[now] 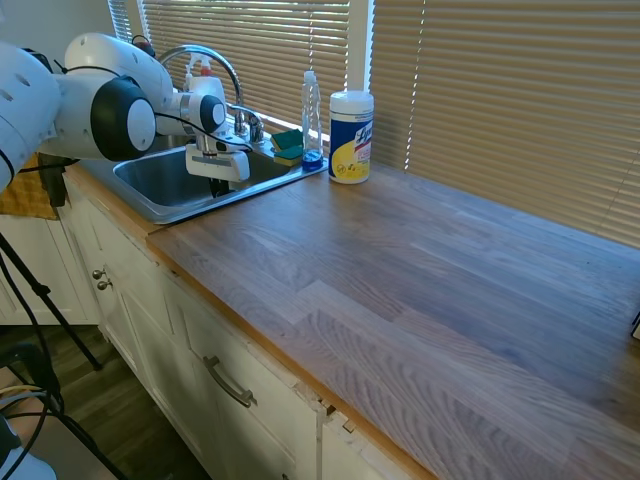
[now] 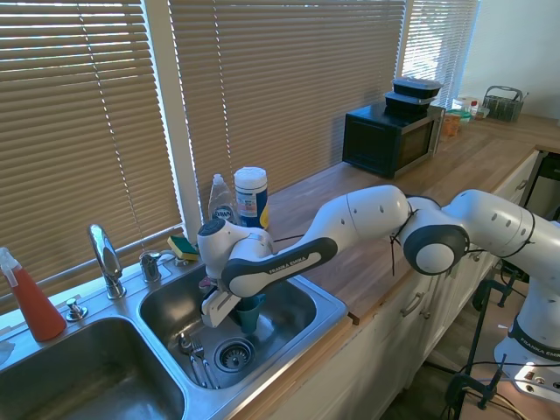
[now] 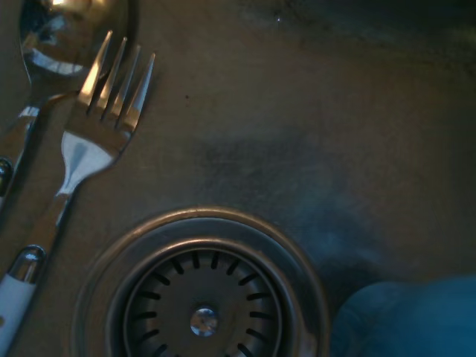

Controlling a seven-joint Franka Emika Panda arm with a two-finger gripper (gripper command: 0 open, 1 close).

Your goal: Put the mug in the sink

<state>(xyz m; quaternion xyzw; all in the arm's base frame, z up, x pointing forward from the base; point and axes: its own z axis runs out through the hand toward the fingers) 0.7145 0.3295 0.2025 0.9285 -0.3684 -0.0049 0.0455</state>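
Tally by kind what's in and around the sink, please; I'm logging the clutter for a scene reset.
Mugs: 1, the teal mug in the basin
Cutlery: 2, the fork and the spoon
Bottles: 2, the clear bottle and the red spray bottle
Wipes canisters: 1, the wipes canister
Sponges: 1, the sponge
Total: 7

Mug (image 2: 248,312) mostly hidden behind arm in second exterior view; we see only teal lower part. In first exterior view, mug fully hidden below sink (image 1: 150,205) rim and gripper (image 1: 218,168). Jaws partly masked by gripper body; we cannot tell their stance. Wrist view: blurred teal patch cut by bottom edge; fork (image 3: 89,149) handle and spoon (image 3: 52,44) cut by left edge.
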